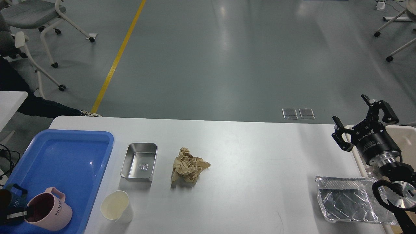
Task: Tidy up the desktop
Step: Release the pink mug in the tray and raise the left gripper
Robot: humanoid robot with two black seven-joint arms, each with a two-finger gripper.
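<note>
1. The desktop (260,152) is a wide white slab with rounded corners that fills the lower half of the head view, with grey floor beyond its far edge.
2. The right pincer (364,122) hangs over the desktop's right edge, its two black fingers spread wide apart with nothing between them.
3. Just behind and to the right of this pincer is the rim of a beige bin (406,136), standing off the desktop's right side.
4. Below the right pincer, nearer the camera, a silver foil tray (344,201) lies on the desktop, partly under the arm's wrist.
5. Well to the left of the right pincer, around the middle of the desktop, lies a crumpled brown paper (189,165).
6. Further left of the paper sits a rectangular metal tin (139,161), empty and open side up.
7. Nearer the camera than the tin stands a cream cup (116,205), close to the desktop's near edge.
8. At the far left, a blue tray (65,156) rests on the desktop, and a pink mug (48,209) sits in its near corner.
9. The left pincer (13,213) is at the lower-left corner of the view, right against the mug's left side, with a finger at the rim. Most of it is cut off by the picture's edge, so I cannot tell whether it is gripping the mug or merely touching it.
</note>
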